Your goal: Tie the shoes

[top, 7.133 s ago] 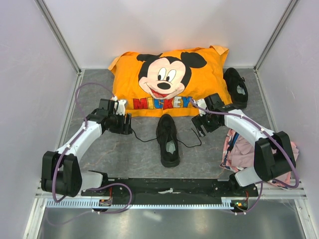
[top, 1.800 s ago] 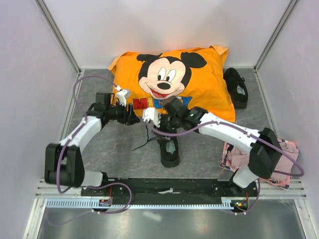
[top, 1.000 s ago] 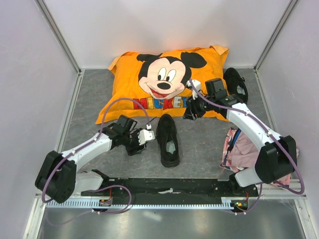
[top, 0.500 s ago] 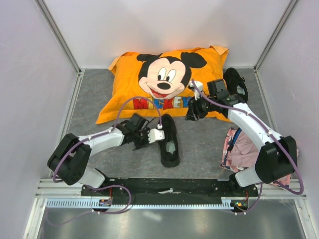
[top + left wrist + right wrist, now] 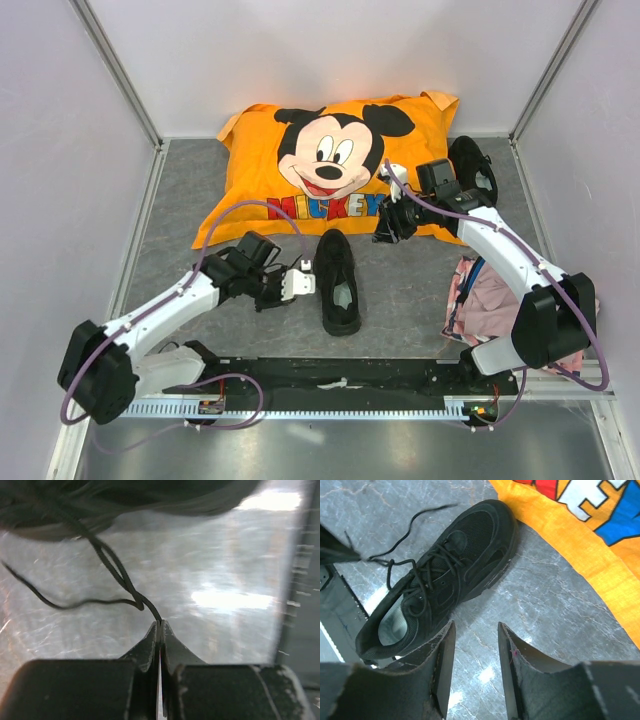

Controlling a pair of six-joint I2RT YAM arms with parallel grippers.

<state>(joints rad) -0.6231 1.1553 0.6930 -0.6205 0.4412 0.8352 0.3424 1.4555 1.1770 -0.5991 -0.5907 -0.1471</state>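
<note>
Since half a second ago my left gripper [image 5: 297, 283] has drawn back leftward from the black low-top lace-up sneaker [image 5: 338, 275], which lies mid-table with its toe toward the orange Mickey Mouse pillow [image 5: 250, 150]. Its fingers are pinched together on a thin black lace [image 5: 117, 572] (a doubled strand runs up to the shoe). The right gripper [image 5: 475, 626] hangs with fingers apart just off the toe.

I'd pull low and outward, steadily, so the shoe doesn't drag. The grey table [image 5: 180, 210] gives room on the left. The pillow's edge crowds my right arm, and the other black sneaker [image 5: 474, 175] sits by the far right wall.
</note>
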